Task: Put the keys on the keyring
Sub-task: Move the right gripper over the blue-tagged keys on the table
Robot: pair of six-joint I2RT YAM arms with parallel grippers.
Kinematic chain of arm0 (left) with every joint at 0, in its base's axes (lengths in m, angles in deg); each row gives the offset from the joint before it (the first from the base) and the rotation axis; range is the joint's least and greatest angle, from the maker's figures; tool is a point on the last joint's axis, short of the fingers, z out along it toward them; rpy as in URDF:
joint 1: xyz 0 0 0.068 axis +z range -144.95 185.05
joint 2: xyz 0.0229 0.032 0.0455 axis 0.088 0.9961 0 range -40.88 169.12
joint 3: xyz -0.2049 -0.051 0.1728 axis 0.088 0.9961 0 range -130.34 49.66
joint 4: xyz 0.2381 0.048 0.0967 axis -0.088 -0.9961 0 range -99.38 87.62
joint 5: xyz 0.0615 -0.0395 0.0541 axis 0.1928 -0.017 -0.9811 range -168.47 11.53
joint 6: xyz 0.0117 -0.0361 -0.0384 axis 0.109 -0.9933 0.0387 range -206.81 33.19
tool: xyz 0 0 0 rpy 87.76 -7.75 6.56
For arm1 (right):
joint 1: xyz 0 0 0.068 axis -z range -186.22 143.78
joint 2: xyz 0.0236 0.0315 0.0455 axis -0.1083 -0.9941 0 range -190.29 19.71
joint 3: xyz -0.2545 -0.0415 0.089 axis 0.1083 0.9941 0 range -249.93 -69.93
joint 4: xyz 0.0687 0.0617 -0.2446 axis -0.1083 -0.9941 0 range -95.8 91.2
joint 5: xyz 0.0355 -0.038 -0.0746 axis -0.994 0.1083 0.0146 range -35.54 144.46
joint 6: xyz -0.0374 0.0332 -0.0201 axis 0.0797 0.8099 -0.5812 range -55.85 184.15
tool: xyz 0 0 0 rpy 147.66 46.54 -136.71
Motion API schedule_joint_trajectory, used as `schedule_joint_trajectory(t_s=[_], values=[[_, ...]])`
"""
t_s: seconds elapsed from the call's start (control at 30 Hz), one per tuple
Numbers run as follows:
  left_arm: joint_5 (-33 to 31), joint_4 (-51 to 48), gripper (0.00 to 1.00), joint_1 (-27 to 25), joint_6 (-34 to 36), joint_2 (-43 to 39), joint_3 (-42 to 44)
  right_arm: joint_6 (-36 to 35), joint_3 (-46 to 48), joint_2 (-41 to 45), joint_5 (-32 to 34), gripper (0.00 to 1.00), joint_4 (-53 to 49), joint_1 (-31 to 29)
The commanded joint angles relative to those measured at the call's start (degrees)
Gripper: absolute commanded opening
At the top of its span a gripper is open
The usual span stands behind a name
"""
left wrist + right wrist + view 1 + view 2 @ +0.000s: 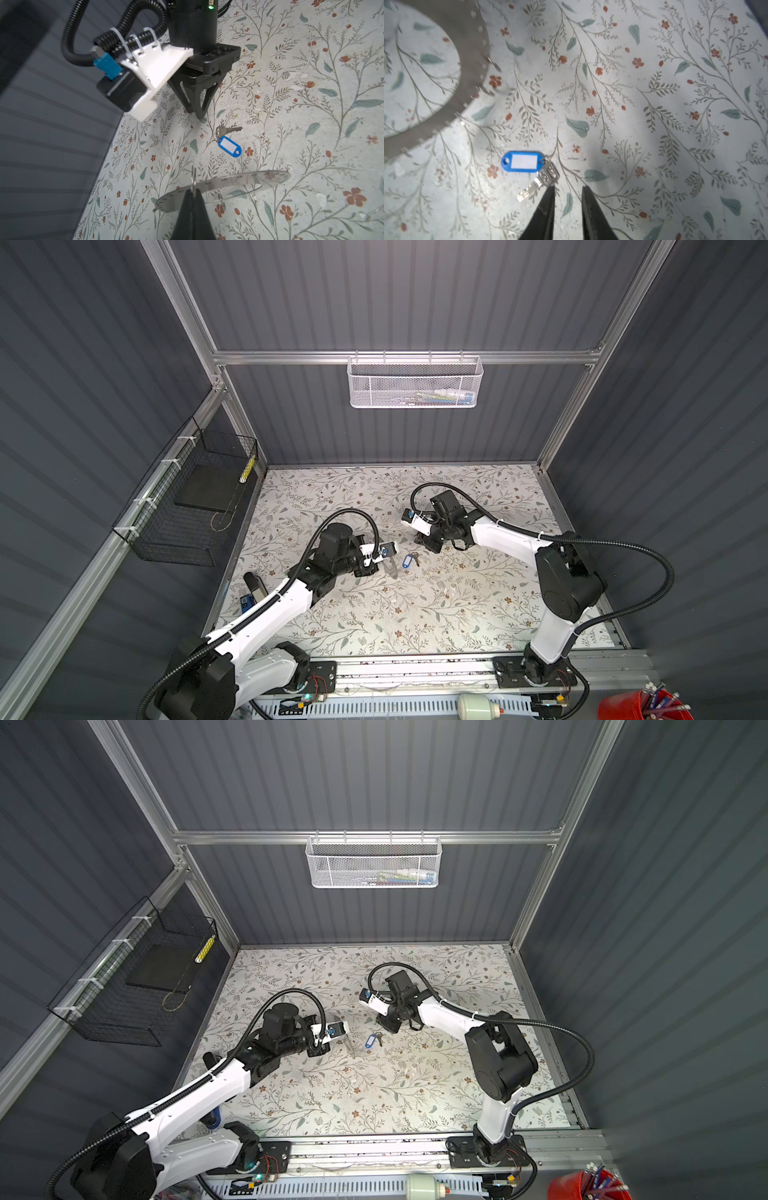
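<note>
In both top views the key (417, 558), joined to a blue tag (406, 562), lies near the middle of the tabletop (415, 614). The right gripper (431, 546) hangs just beyond it, its forearm reaching in from the right edge and its wrist bent down.

In the left wrist view the left gripper (192, 194) is pressed together on the rim of a clear hoop (239, 180), where a small split keyring (193, 179) stands up.

In the right wrist view the right jaws stand narrowly apart and empty, just beside the key's head. They should probably centre over the head, clear of the tag, before closing.
</note>
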Motion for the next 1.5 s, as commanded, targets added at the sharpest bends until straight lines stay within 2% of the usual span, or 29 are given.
schedule_joint_trajectory(t_s=[0.0,0.13,0.23,0.4,0.6,0.8,0.97,1.1,1.23,1.33,1.47], values=[[-0.5,0.9,0.00,0.5,0.8,-0.5,0.1,-11.2,-0.2,-1.1,-2.9,0.23,0.1,0.6],[-0.7,1.0,0.00,0.4,1.2,-0.7,0.2,-14.7,-3.0,-3.3,-8.4,0.24,-3.6,1.3],[-0.8,1.0,0.00,0.4,1.4,-1.0,0.4,-16.4,-5.7,-5.4,-9.8,0.24,-5.7,1.3],[-0.5,0.8,0.00,0.4,1.5,-1.2,0.3,-19.3,-8.3,-7.5,-10.1,0.24,-9.1,1.6],[-1.0,0.2,0.00,0.4,1.5,-2.6,0.3,-22.0,-15.8,-10.4,-8.7,0.25,-20.5,1.2],[-2.5,-0.1,0.00,0.5,1.6,-4.5,0.5,-17.9,-15.5,-9.4,-6.2,0.28,-23.8,0.2],[-2.0,-0.2,0.00,0.5,1.4,-4.7,0.2,-8.6,-13.8,-8.6,-4.4,0.29,-23.1,-1.0],[-2.1,-0.2,0.00,0.4,1.5,-5.3,0.2,-1.3,-12.6,-8.6,0.5,0.30,-21.8,-2.3],[-1.8,-0.2,0.00,0.5,1.4,-5.7,0.3,-2.7,-8.2,-6.5,4.3,0.31,-17.1,-1.9],[-1.5,-0.2,0.00,0.4,1.4,-5.7,0.2,-5.0,-8.3,-6.7,4.5,0.33,-18.1,-1.6],[-1.4,-0.4,0.00,0.4,1.5,-5.8,0.1,-2.5,-10.4,-9.1,3.0,0.33,-19.8,-2.1]])
